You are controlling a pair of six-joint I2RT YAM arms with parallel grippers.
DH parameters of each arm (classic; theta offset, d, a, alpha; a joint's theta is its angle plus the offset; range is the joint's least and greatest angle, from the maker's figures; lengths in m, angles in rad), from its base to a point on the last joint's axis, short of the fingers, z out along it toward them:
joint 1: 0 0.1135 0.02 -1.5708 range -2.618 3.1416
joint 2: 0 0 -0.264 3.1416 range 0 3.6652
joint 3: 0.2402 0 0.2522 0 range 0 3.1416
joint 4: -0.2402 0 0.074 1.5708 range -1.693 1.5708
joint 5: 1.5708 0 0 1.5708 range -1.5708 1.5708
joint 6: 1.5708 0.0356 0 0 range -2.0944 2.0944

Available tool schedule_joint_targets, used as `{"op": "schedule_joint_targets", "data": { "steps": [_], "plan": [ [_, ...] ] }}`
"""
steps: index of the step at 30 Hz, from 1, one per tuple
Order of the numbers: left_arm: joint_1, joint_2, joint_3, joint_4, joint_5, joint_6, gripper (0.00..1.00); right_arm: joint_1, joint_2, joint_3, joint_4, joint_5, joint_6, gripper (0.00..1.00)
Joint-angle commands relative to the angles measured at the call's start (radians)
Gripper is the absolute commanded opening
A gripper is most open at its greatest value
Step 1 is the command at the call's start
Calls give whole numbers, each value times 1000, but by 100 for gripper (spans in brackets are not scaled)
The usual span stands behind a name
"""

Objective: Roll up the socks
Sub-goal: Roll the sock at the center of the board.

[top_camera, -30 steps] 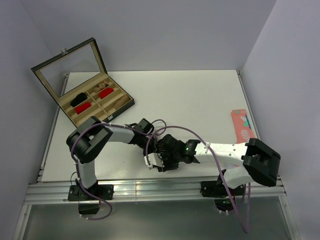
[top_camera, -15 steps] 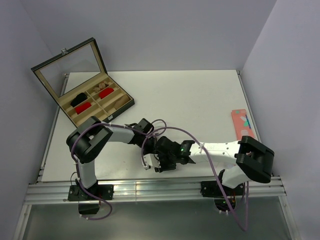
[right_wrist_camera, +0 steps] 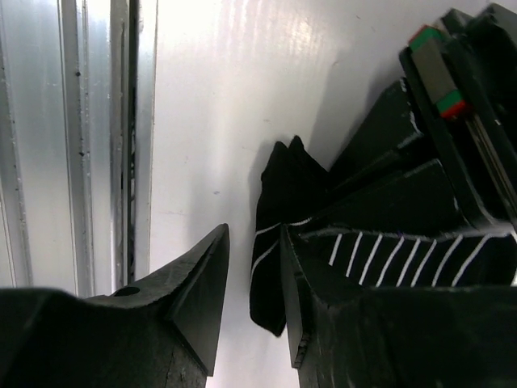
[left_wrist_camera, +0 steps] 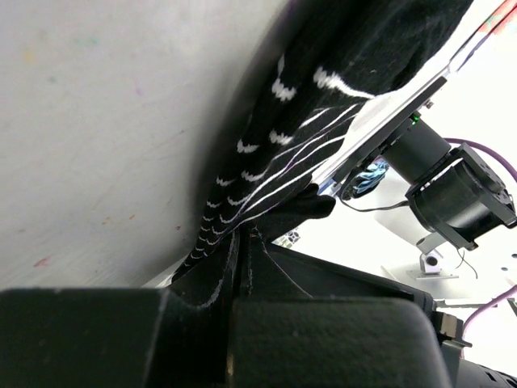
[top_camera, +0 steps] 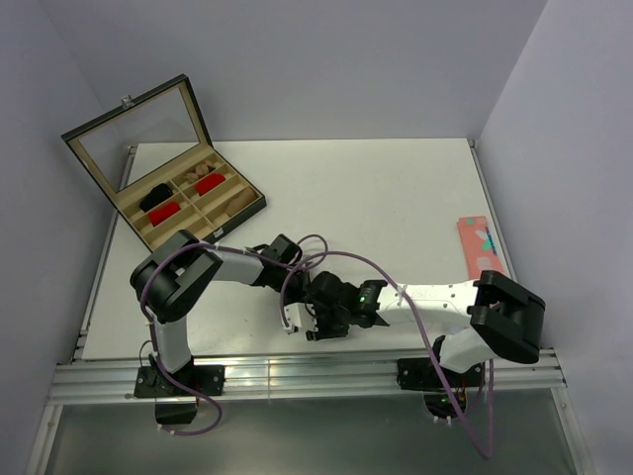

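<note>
Pincers meet low over the near middle of the table point(top_camera: 376, 198) in the top view: left pincer point(top_camera: 300, 309) and right pincer point(top_camera: 324, 315) are tip to tip, nearly touching. The black sock cannot be picked out between them, dark on dark. Well away from both pincers, far to the left and back, sits an open box point(top_camera: 252, 206) with red, black and tan bundles in its compartments. Well off to the right pincer's outer side, a coral-pink sock point(top_camera: 477, 247) lies flat at the table edge. Left wrist view: the left pincer point(left_wrist_camera: 242, 259) is fully closed, its fingers pressed together on a fold of the black sock point(left_wrist_camera: 355, 40). The white-striped fabric runs up and away from the tips, stretched off the table, toward the right arm's hardware just beyond. Right wrist view: the right pincer point(right_wrist_camera: 254, 234) is part open, a narrow gap with bare table showing through it. A loose black fold of the sock point(right_wrist_camera: 283, 186) sits just past the tips, and striped fabric lies against the right-hand finger point(right_wrist_camera: 363, 323). No clear pinch shows. An aluminium rail point(right_wrist_camera: 81, 121) runs along the left of this pincer.
</note>
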Motion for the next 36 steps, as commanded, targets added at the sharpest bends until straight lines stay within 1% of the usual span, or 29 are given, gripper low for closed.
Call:
{"op": "schedule_joint_targets", "data": {
  "steps": [1,8,11,20,25,36],
  "plan": [
    [-9,30,-42,-63,-94,-4,0,-13,-53,-10,113,109,-8,40],
    [-9,26,-47,-67,-95,-6,0,-73,-81,-9,90,66,-25,40],
    [-9,27,-42,-64,-97,-6,0,-79,-84,-10,73,40,-28,40],
    [-9,35,-39,-63,-97,-6,0,-76,-105,11,10,-12,-38,41],
    [-9,37,-38,-60,-94,-9,0,-76,-84,16,-19,-24,-48,41],
    [-9,56,-4,-75,-86,-3,1,-50,-38,7,-19,-17,-45,41]
  ]
}}
